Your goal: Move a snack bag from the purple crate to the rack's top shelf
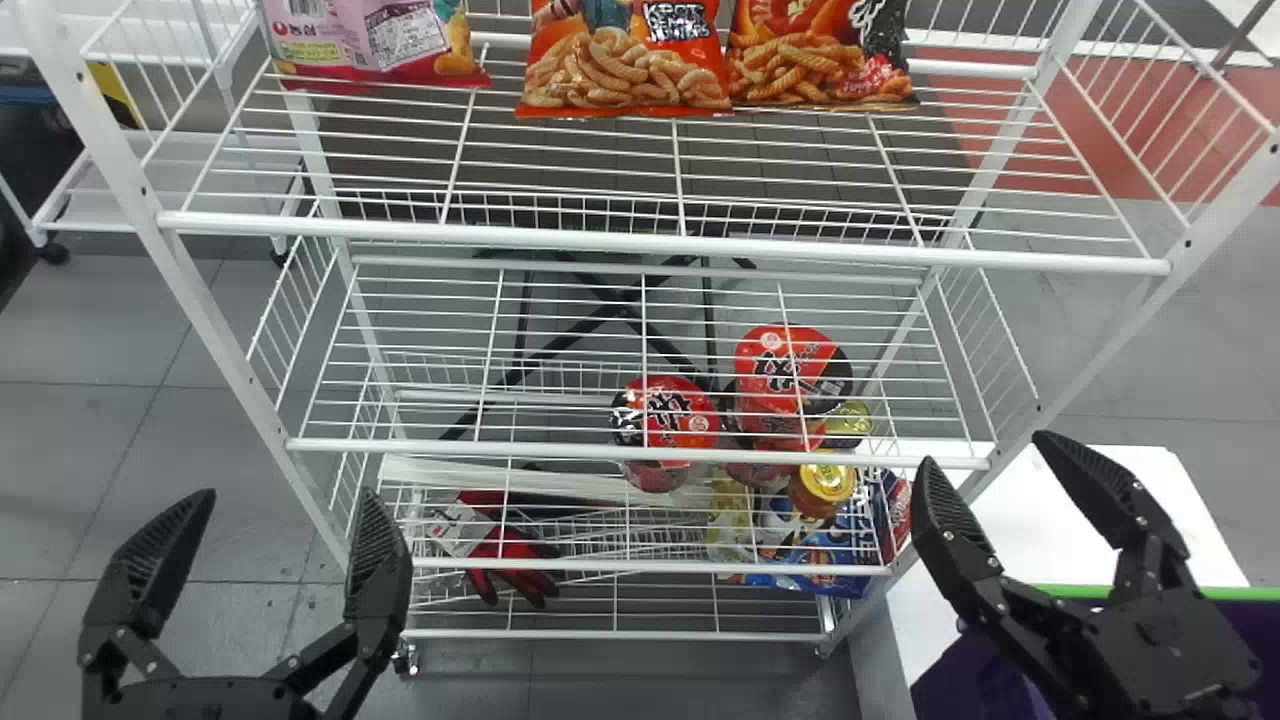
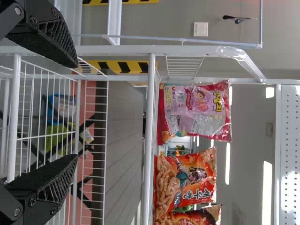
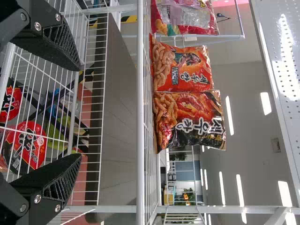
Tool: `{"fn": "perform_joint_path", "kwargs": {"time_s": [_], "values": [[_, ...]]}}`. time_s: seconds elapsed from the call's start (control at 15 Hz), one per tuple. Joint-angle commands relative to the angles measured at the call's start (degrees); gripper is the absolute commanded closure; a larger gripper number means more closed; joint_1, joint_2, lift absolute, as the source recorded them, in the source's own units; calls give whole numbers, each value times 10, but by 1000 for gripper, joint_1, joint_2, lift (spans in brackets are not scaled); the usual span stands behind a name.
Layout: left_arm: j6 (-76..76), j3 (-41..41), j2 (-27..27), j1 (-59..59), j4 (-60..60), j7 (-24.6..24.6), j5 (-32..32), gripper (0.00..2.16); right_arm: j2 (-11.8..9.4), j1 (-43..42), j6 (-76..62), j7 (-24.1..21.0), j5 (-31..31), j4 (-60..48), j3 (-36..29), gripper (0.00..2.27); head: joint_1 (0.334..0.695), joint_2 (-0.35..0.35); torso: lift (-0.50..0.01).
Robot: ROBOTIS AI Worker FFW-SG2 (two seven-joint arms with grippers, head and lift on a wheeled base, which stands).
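In the head view my left gripper [image 1: 270, 560] is open before the rack's lower left; my right gripper [image 1: 1030, 500] stands open at the lower right, just above the purple crate [image 1: 970, 670] with its green rim. The left wrist view has the left gripper [image 2: 70, 112] with its fingers apart and nothing between them. Equally bare is the space inside the right gripper [image 3: 75, 115] in the right wrist view. On the rack's top shelf [image 1: 660, 238] stand a pink snack bag [image 1: 400, 40], an orange snack bag [image 1: 625, 60] and an orange-black snack bag [image 1: 820, 55]. The crate's contents are hidden.
Red cup noodles [image 1: 665, 415], jars [image 1: 825, 485] and blue packs [image 1: 815, 555] are on the lower shelves, with red-black gloves [image 1: 515, 565] to their left. A white table [image 1: 1120, 490] adjoins the rack's right side. The rack's front post [image 1: 1120, 350] rises near the right gripper.
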Motion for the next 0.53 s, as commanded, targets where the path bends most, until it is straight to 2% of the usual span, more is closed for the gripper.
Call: {"fn": "perform_joint_path", "kwargs": {"time_s": [0.0, 0.47], "values": [[-1, 0, 0, 0, 2, 0, 0, 147, 0, 0, 0, 0, -1, 2, 0, 184, 695, -87, -253], [-9, -3, 0, -1, 5, 3, 0, 147, -2, 0, 0, -1, -2, 3, -3, 184, 695, -92, -281]]}}
